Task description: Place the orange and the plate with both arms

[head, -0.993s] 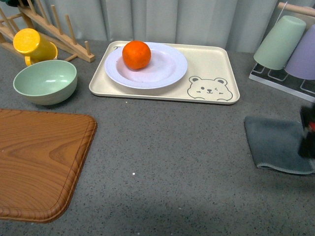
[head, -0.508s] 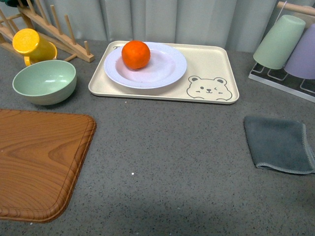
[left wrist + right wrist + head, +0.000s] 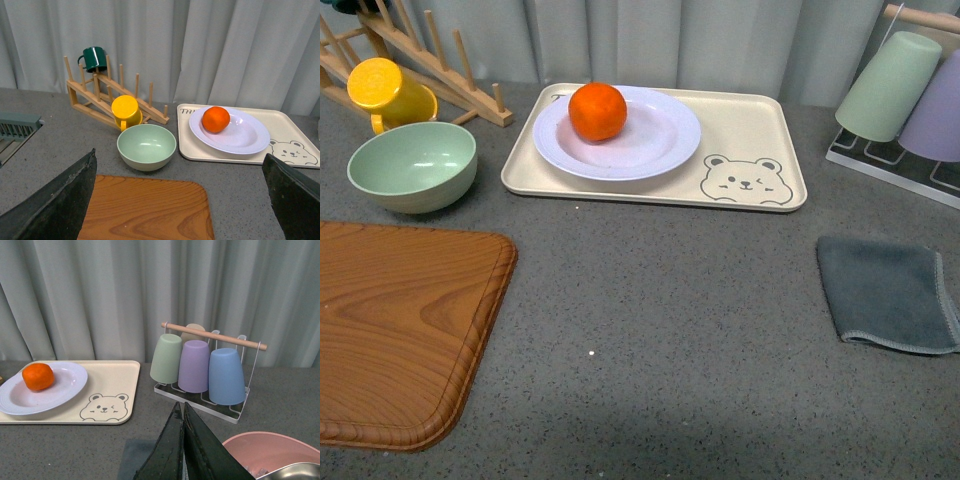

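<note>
The orange (image 3: 597, 111) sits on the plate (image 3: 660, 140), toward its rear left part, and the plate rests on the left half of the beige bear tray (image 3: 760, 130) at the back of the counter (image 3: 660, 320). Neither of my arms shows in the front view. From my left wrist I see my left end effector (image 3: 182, 200) spread wide, its two dark fingers (image 3: 55, 200) far apart with nothing between them, above the wooden board (image 3: 150, 207); beyond it lie the pale-green bowl (image 3: 146, 146), the yellow cup (image 3: 126, 111) and the wooden rack (image 3: 107, 95) (a green mug hangs on its top peg). From my right wrist I see my right end effector (image 3: 183, 447) clenched, fingers pressed together on nothing, above the grey cloth (image 3: 131, 455), near the cup stand (image 3: 205, 367).
</note>
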Controlling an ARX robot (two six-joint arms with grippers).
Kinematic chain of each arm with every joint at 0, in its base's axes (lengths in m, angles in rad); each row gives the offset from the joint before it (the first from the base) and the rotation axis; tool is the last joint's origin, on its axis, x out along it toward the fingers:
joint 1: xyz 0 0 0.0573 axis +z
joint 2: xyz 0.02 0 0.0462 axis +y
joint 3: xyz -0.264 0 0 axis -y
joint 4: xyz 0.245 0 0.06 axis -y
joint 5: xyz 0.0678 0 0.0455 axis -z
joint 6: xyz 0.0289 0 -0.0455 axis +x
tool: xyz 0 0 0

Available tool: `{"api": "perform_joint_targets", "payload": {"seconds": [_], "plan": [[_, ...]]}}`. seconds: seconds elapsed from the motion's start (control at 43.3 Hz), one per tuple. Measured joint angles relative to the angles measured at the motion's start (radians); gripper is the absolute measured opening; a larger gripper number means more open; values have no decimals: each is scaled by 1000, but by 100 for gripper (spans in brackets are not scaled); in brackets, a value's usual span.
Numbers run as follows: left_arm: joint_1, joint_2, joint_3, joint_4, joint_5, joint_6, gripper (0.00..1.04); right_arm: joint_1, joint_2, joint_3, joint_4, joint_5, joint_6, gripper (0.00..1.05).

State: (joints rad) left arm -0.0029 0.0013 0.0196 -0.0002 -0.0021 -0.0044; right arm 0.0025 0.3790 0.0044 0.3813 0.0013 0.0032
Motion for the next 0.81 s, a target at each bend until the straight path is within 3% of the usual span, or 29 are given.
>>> {"api": "perform_joint_targets", "payload": {"seconds": [0.67,0.808], "plan": [[0,0,0,0,0,0,98,0,-210,0,-209,-1,0,1],[0,0,0,0,-1,0,98,0,-359,1,-374,-3,0,1]]}}
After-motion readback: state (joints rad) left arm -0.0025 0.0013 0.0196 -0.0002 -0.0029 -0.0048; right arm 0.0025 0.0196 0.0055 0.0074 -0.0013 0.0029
